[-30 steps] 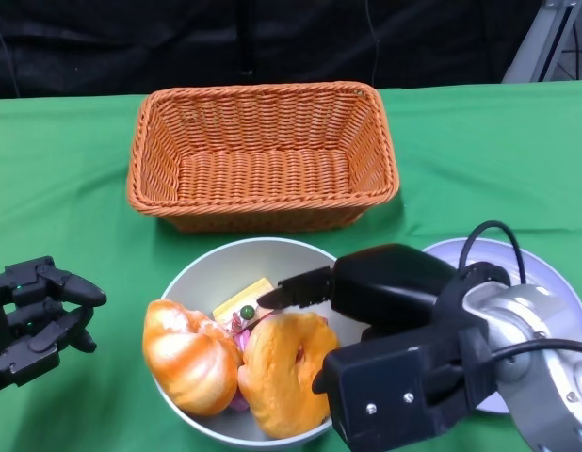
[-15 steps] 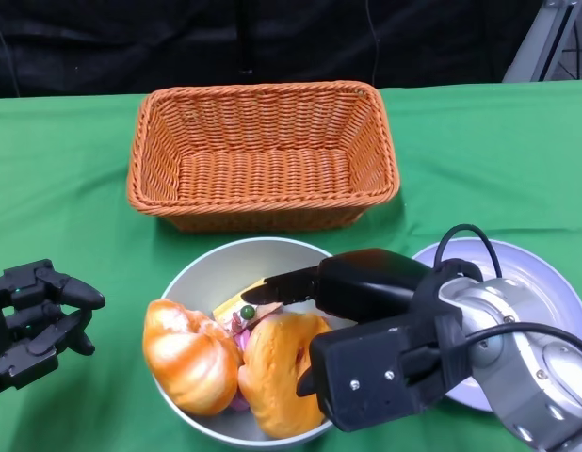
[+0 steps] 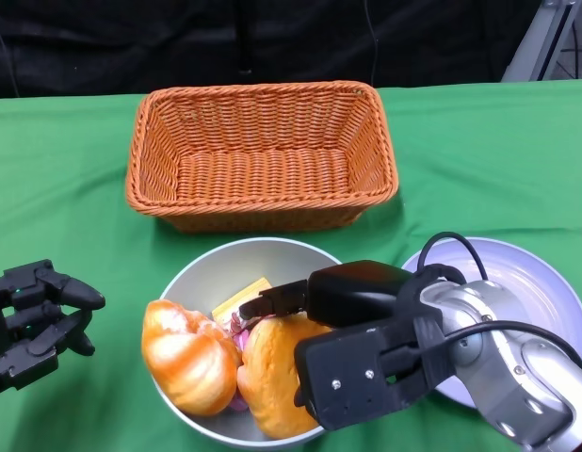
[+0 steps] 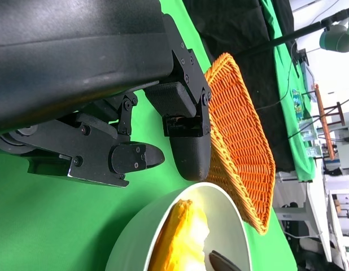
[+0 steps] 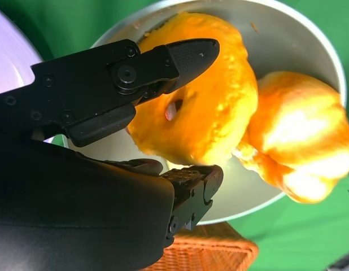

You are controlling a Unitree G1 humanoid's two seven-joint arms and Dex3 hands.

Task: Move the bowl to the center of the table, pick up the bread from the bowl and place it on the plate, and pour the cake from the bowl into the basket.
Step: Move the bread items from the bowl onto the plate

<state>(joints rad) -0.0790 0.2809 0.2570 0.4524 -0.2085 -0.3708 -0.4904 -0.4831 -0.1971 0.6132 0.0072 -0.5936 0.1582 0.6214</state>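
While sitting in the grey bowl [image 3: 199, 275] near the desk's front edge, the ring-shaped bread [image 3: 274, 369] is looking soft and light, best pinched across its ring. Spread fingers of the right hand [image 3: 352, 353] are bracketing it, not yet grasping. Left hand [image 3: 32, 320] is hanging released.

No readable text, labels, brands or numbers in any view. Nothing legible on the basket [image 3: 263, 155], bowl [image 3: 206, 273], plate [image 3: 545, 282] or either hand's shell.
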